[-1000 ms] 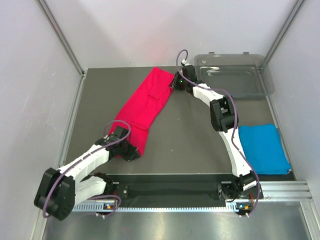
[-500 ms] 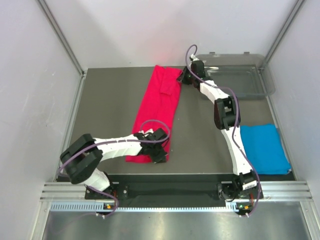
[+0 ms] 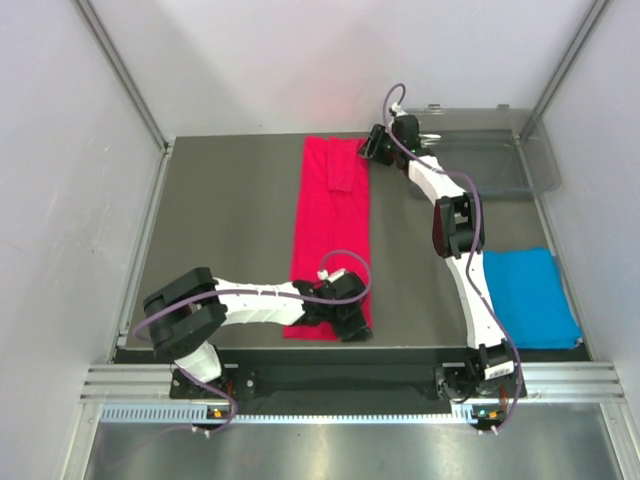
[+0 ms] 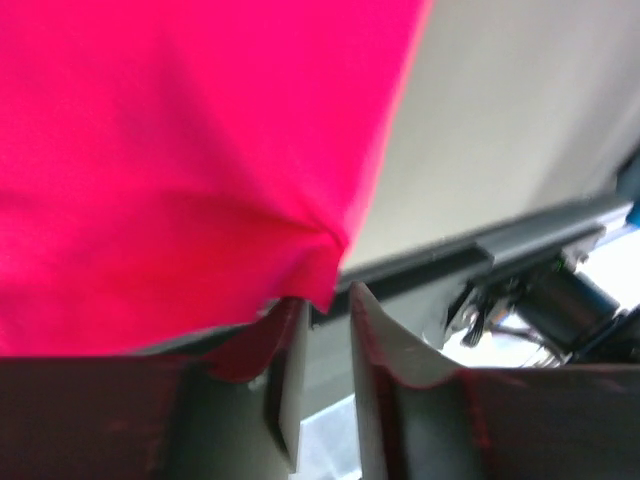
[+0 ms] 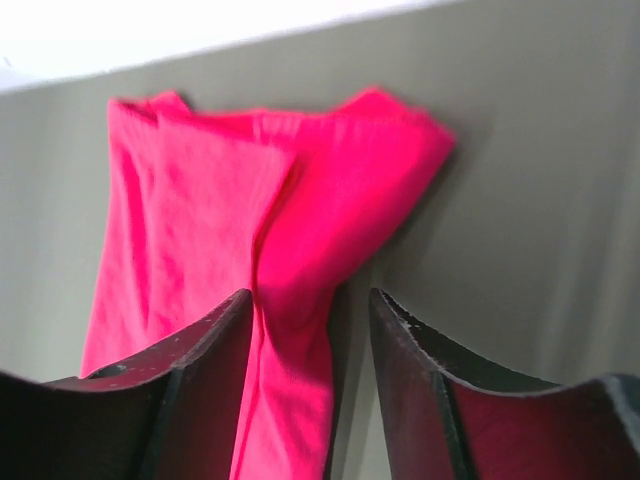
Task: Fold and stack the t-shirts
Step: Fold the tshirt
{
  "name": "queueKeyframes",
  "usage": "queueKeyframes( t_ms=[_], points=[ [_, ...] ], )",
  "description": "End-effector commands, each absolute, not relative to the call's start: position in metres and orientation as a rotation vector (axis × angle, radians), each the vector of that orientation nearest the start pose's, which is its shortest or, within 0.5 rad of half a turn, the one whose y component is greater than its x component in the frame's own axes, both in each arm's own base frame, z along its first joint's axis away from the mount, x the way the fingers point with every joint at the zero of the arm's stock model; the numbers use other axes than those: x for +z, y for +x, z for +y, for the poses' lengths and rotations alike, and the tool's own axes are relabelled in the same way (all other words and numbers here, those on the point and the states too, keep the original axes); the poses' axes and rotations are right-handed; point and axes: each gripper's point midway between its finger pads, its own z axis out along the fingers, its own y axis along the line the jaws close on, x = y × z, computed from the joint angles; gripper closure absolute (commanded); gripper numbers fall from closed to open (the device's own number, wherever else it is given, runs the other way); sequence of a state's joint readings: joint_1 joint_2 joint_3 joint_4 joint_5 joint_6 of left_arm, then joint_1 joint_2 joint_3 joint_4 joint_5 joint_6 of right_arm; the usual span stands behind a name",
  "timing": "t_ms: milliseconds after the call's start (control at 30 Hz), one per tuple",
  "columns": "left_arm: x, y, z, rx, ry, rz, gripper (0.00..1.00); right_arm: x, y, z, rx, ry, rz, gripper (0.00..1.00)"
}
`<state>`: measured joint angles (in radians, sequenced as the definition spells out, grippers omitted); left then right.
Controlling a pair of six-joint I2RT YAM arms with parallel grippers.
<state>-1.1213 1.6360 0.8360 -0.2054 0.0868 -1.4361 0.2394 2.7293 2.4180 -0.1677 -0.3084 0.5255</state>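
Observation:
The crimson-pink t-shirt (image 3: 332,235) lies as a long narrow strip from the far edge to the near edge of the table. My left gripper (image 3: 352,318) sits at its near right corner. In the left wrist view the left gripper (image 4: 327,300) is open, a small gap between its jaws, and the shirt's corner (image 4: 318,285) lies just past the tips. My right gripper (image 3: 372,148) is at the far right corner. In its own view the right gripper (image 5: 312,300) is open around a loose fold of the shirt (image 5: 300,300). The sky blue t-shirt (image 3: 528,295) lies folded at the right.
A clear grey plastic tray (image 3: 490,165) stands at the far right, just behind the right arm's wrist. Grey walls close the table on the left, back and right. The table's metal front rail (image 3: 330,375) runs just below the left gripper.
Both arms swung the crimson shirt rightward until it lay straight front to back. Both grippers, shut on its corners before, have now opened and let go.

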Motion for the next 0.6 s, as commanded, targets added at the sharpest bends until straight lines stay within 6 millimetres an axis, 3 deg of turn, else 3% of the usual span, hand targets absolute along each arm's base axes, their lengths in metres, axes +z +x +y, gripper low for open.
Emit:
queueKeyframes(
  t_ms=[0, 67, 100, 167, 367, 500, 567],
  points=[
    [0.074, 0.100, -0.392, -1.063, -0.290, 2.836, 0.70, 0.142, 0.657, 0.243, 0.789, 0.018, 2.048, 0.49],
    [0.075, 0.093, -0.387, -1.062, -0.282, 2.844, 0.69, 0.161, 0.647, 0.245, 0.777, -0.008, 2.048, 0.45],
    [0.082, 0.089, -0.386, -1.090, -0.268, 2.836, 0.69, 0.160, 0.641, 0.243, 0.747, -0.029, 2.072, 0.44],
    [0.079, 0.083, -0.377, -1.068, -0.277, 2.863, 0.68, 0.171, 0.633, 0.242, 0.721, -0.057, 2.079, 0.39],
    [0.109, 0.069, -0.377, -1.040, -0.123, 2.817, 0.68, 0.193, 0.607, 0.223, 0.616, -0.079, 2.139, 0.35],
    [0.138, 0.075, -0.369, -1.029, -0.016, 2.746, 0.68, 0.204, 0.570, 0.225, 0.651, -0.089, 2.204, 0.35],
    [0.148, 0.096, -0.357, -0.942, -0.022, 2.649, 0.64, 0.211, 0.539, 0.227, 0.686, -0.093, 2.249, 0.36]
  ],
)
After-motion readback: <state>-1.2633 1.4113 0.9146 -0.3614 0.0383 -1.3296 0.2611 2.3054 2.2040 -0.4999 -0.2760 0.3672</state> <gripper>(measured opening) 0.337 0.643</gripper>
